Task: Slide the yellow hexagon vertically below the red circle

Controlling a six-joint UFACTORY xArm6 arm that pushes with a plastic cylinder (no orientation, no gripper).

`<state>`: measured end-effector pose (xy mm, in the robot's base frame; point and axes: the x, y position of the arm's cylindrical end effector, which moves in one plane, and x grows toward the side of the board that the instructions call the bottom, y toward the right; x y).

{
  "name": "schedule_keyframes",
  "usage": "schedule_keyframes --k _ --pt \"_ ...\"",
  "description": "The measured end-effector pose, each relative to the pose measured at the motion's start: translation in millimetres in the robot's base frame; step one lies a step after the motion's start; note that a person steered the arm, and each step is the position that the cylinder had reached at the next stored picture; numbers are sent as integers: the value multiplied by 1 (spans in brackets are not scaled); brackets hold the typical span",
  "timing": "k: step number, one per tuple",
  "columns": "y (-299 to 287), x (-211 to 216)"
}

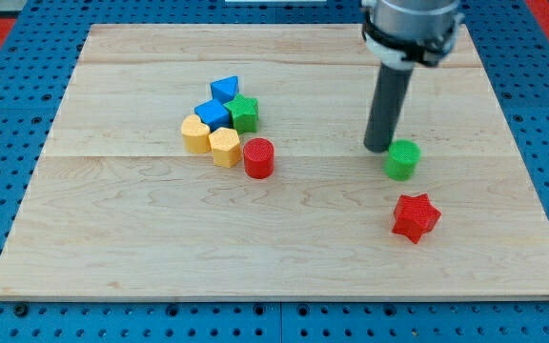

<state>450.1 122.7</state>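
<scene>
The yellow hexagon (225, 147) sits left of centre on the wooden board (141, 248), touching the red circle (258, 157) on its right side. Another yellow block (195, 134), rounded in shape, touches the hexagon's left. My tip (377, 148) is far to the right of this cluster, just left of a green circle (402, 159). The rod stands upright above it.
A blue block (224, 90), a second blue block (213, 115) and a green star (243, 113) are packed above the yellow blocks. A red star (416, 217) lies below the green circle at the view's right.
</scene>
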Motion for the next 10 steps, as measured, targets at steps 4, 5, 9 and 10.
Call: schedule_keyframes --k 4,5,9,10 --pt "-118 -60" --pt "-148 -38" --pt "-244 -14" --pt "-211 -3"
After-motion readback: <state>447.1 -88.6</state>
